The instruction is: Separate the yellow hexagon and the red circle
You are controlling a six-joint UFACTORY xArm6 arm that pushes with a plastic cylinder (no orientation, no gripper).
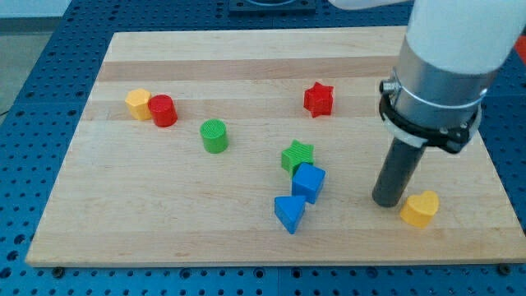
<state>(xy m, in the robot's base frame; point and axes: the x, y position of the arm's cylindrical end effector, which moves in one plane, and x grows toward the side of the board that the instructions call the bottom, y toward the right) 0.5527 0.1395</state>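
The yellow hexagon (138,104) sits near the view's upper left of the wooden board, touching the red circle (163,110) on its right side. My tip (386,201) rests on the board far away at the view's lower right, just left of a yellow heart (420,209). The rod hangs from the white and grey arm (440,70) that fills the view's upper right corner.
A green circle (214,136) stands right of the red circle. A red star (318,99) lies at upper centre. A green star (297,156), a blue cube (308,182) and a blue triangle (288,213) cluster at centre. The board's edge (271,261) runs along the bottom.
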